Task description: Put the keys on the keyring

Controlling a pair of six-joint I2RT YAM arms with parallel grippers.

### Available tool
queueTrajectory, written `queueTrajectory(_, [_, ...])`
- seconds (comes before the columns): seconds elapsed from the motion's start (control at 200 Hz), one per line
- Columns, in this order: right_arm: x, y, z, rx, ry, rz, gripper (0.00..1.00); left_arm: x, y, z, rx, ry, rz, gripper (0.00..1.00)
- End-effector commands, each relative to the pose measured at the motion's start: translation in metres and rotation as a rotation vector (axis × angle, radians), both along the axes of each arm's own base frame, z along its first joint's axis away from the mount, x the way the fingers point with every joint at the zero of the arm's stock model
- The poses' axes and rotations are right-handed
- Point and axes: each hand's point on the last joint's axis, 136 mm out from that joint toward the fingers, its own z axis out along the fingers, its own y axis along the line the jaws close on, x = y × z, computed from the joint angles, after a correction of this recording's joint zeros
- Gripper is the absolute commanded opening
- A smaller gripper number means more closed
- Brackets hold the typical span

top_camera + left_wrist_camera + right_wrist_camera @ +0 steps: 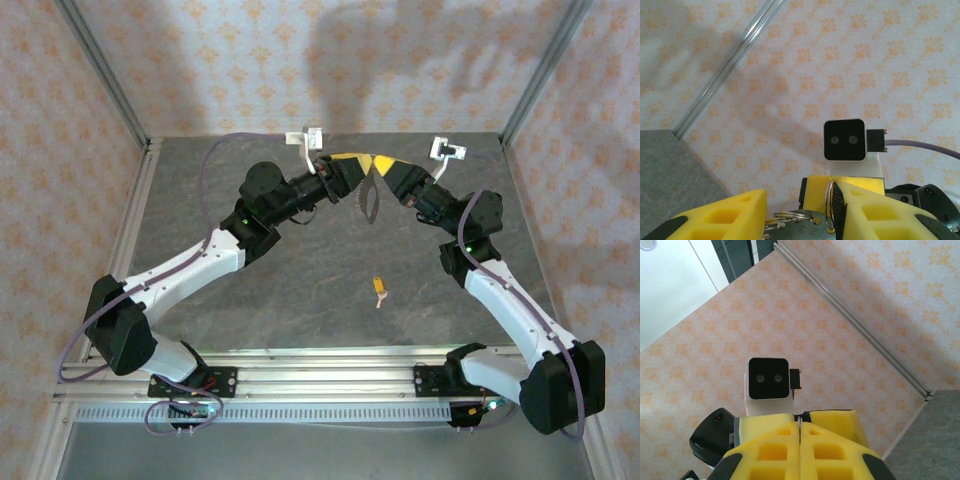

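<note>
With the right gripper pinching the keyring, the half-spread left gripper may twist it free on closing.

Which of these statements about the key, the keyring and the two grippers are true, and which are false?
1. The key lies on the table. True.
2. The right gripper has its fingers wide apart. False: they are pressed together.
3. The keyring hangs between the left gripper and the right gripper. True.
4. The left gripper holds the key. False: the key lies alone on the table, away from both grippers.
</note>
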Motion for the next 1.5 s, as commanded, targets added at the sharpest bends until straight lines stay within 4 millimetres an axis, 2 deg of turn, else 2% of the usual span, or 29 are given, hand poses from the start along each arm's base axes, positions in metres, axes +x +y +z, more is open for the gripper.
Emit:
queueTrajectory(0.0, [-0.009,0.001,0.01,0.014,-0.059,0.021,0.0,-0.01,-0.004,0.028,-0.051,-0.068,-0.033,0.4])
queueTrajectory(0.26, [-0.008,0.002,0.007,0.009,-0.053,0.02,0.0,-0.01,-0.004,0.034,-0.059,-0.078,-0.037,0.39])
queueTrajectory(0.42, [-0.007,0.002,0.007,0.007,-0.052,0.018,0.0,-0.011,-0.007,0.032,-0.056,-0.075,-0.045,0.33])
queueTrajectory(0.766, [-0.007,0.002,0.009,0.003,-0.056,0.016,0.0,-0.01,-0.008,0.028,-0.054,-0.067,-0.044,0.31])
queueTrajectory(1.006, [-0.006,0.002,0.006,-0.004,-0.052,0.012,0.0,-0.009,-0.008,0.028,-0.056,-0.068,-0.041,0.17])
queueTrajectory(1.126, [-0.005,0.003,0.004,-0.009,-0.047,0.011,0.0,-0.01,-0.007,0.028,-0.057,-0.069,-0.041,0.0])
queueTrajectory(1.246, [-0.003,0.002,0.0,-0.03,-0.037,-0.005,0.0,-0.01,-0.007,0.027,-0.048,-0.072,-0.039,0.0])
queueTrajectory(1.291, [-0.002,0.0,-0.002,-0.055,-0.027,-0.028,0.15,-0.011,-0.006,0.027,-0.036,-0.077,-0.035,0.0])
queueTrajectory(1.331, [-0.002,-0.003,-0.004,-0.077,-0.027,-0.047,0.23,-0.012,-0.006,0.027,-0.022,-0.085,-0.032,0.0])
queueTrajectory(1.416, [-0.005,-0.012,-0.001,-0.102,-0.041,-0.075,0.29,-0.016,-0.004,0.03,0.019,-0.114,-0.034,0.0])
queueTrajectory(1.496, [-0.008,-0.02,0.002,-0.131,-0.053,-0.098,0.31,-0.021,-0.003,0.034,0.056,-0.144,-0.047,0.0])
